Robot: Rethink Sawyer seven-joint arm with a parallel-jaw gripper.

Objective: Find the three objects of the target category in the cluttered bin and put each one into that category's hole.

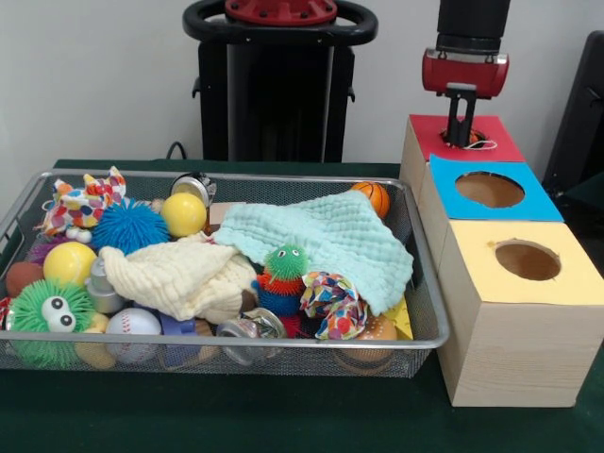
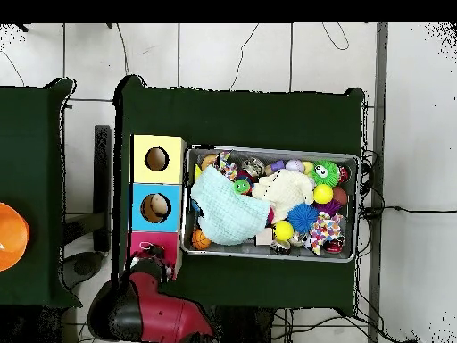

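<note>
The bin (image 1: 236, 177) of silver wire mesh sits left of centre, full of toys; it also shows in the overhead view (image 2: 268, 150). A mint cloth (image 1: 330, 241) and a cream cloth (image 1: 179, 274) cover part of its contents. My gripper (image 1: 461, 135) hangs over the red-topped box (image 1: 500, 143) and reaches down to the hole (image 1: 478, 138), which it partly hides. Something small and orange (image 1: 475, 139) with a white loop shows at the hole beside it. In the overhead view the arm covers part of the red box (image 2: 145, 241).
In the bin lie an orange basketball (image 1: 375, 196), yellow balls (image 1: 183, 213), a baseball (image 1: 133, 324), a blue spiky ball (image 1: 129, 225) and a green fuzzy toy (image 1: 52, 311). The blue-topped box (image 1: 528, 203) and the yellow-topped box (image 1: 566, 274) stand in a row in front of the red one.
</note>
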